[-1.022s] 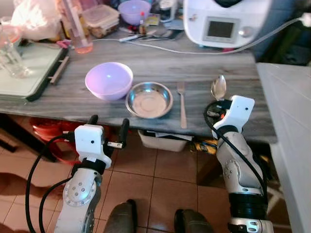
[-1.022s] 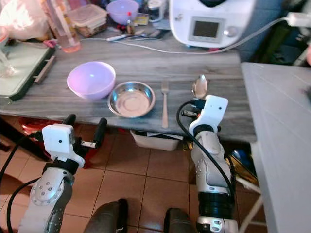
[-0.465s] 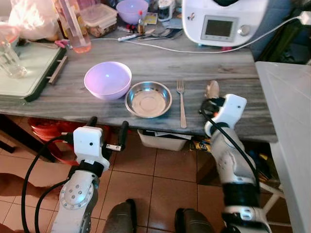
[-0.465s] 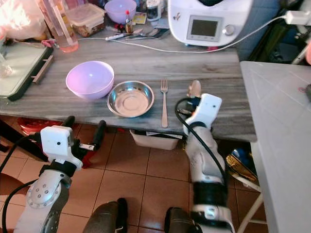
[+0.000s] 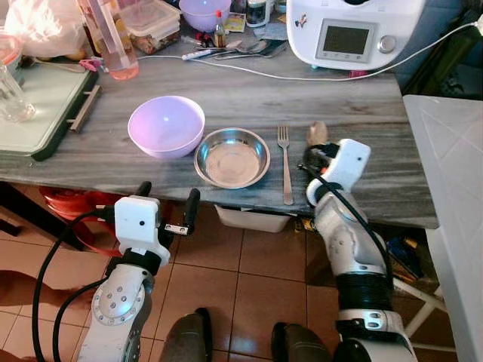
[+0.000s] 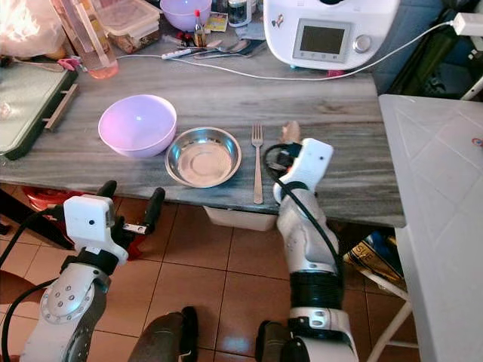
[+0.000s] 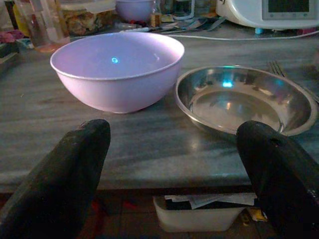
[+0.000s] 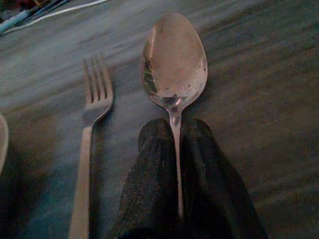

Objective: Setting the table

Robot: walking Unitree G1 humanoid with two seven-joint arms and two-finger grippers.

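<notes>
A metal spoon (image 8: 174,59) is pinched by its handle in my right gripper (image 5: 315,151), which is shut on it low over the grey wooden table (image 5: 226,98), just right of the fork (image 5: 285,162). The spoon's bowl (image 5: 316,133) points toward the far side. Left of the fork sits a steel dish (image 5: 232,157), and beside that a lilac bowl (image 5: 166,124). My left gripper (image 5: 166,204) is open below the table's front edge, facing the bowl (image 7: 117,69) and dish (image 7: 244,99).
A white kitchen appliance (image 5: 355,30) with a cable stands at the back right. Jars, a box and a small purple bowl (image 5: 204,11) crowd the back. A green tray (image 5: 38,98) lies at the left. A white surface (image 5: 453,166) is on the right.
My right gripper has carried the spoon leftward and lower, closer to the fork. The camera has shifted slightly. The left arm has not moved.
</notes>
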